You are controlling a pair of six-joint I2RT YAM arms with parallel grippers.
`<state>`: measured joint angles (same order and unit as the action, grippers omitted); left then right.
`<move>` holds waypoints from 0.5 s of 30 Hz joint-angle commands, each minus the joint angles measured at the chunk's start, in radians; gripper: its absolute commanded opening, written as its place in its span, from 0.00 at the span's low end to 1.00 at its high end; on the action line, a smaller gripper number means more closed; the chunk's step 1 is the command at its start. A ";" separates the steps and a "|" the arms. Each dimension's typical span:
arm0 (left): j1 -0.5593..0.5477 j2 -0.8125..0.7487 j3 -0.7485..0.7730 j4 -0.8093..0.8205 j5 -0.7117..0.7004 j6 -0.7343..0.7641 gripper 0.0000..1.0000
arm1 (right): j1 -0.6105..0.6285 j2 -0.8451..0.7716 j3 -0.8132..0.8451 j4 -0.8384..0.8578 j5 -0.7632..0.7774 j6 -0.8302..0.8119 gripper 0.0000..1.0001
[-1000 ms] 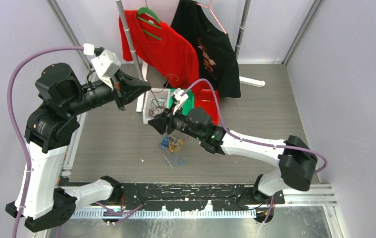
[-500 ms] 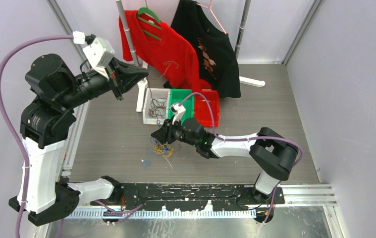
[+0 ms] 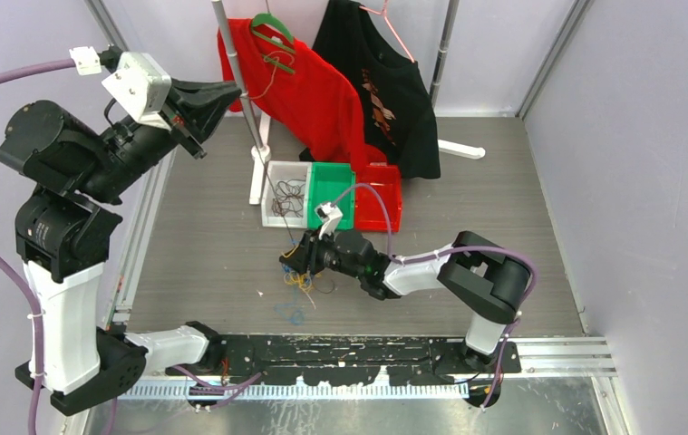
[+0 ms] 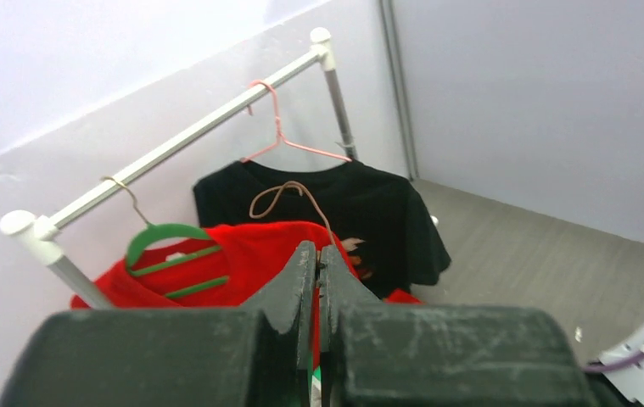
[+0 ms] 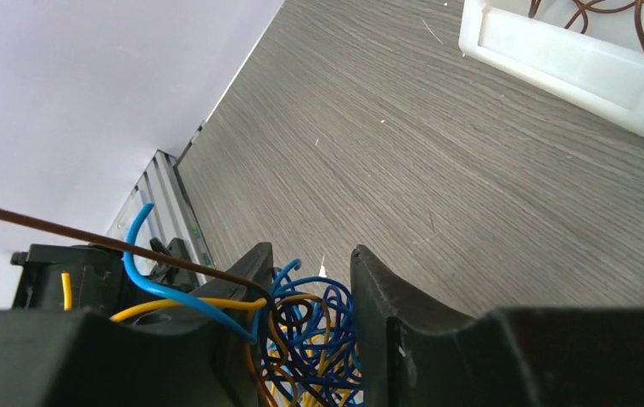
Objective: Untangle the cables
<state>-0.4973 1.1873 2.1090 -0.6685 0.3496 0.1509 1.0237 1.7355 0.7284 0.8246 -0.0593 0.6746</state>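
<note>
A: Nearest, a loose blue loop (image 3: 291, 315) trails from the cables. Just beyond it sit the cables (image 3: 304, 277), bunched in one clump. How will they handle?

B: Light and limp, most likely. They are thin and springy, so they should bend under any pull. Smooth insulation may slip through a weak pinch. Tugging the whole clump would probably just drag it along or tighten a knot.

A: And the right gripper (image 5: 310, 259)?

B: Down at the clump, its fingers standing part-way apart with the cables between them. It grips them. It looks to be holding the mass in place.

A: So where to take hold?

B: On a single strand, close to where it leaves the clump, not on the bundle. A brown strand (image 5: 89, 239) runs taut out of it, up and away.

A: Farther back?

B: A white bin (image 3: 284, 222) holding brown wires, apart from the clump. Then, raised high by the hanging shirts (image 3: 313, 91), comes the left gripper (image 4: 316, 254). Its fingers are pressed together on what looks like the far end of that brown strand.
</note>
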 commanded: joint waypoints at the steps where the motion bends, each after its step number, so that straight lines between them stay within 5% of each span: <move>1: 0.000 -0.013 0.054 0.237 -0.103 0.105 0.00 | 0.004 0.022 -0.032 0.023 0.033 0.027 0.44; 8: 0.000 0.006 0.082 0.401 -0.265 0.266 0.00 | 0.009 0.009 -0.093 0.071 0.041 0.042 0.56; 15: -0.001 -0.047 0.006 0.215 -0.099 0.124 0.00 | 0.012 -0.068 -0.109 0.091 0.009 -0.002 0.65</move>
<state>-0.4976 1.1934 2.1559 -0.4538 0.1680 0.3412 1.0286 1.7348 0.6052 0.8810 -0.0399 0.7097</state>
